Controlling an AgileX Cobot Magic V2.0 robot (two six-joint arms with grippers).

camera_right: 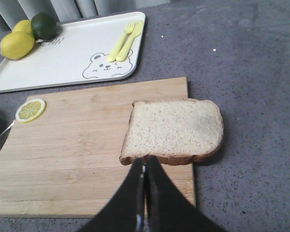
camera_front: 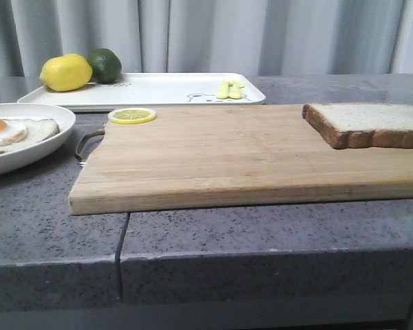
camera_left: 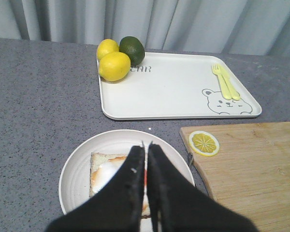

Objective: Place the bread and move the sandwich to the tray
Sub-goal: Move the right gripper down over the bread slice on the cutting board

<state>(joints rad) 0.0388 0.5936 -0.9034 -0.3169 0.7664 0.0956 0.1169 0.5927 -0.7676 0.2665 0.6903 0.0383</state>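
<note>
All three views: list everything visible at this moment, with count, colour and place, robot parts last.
bread: 1 slice, pale with brown crust, on the cutting board's right end, overhanging its edge.
cutting board: 1, light wood, centre of the table.
lemon slice: 1, yellow, on the board's far left corner.
tray: 1, white with a bear print, behind the board.
lemons: 2, yellow, tray's far left corner.
lime: 1, dark green, beside the lemons.
fork and knife: 1 pair, pale yellow, tray's right side.
plate: 1, white, left of the board.
egg on bread: 1, white, orange yolk, on the plate.
table: grey speckled.
left gripper: black, shut, above the plate.
right gripper: black, shut, in the air, well clear of the bread.
</note>
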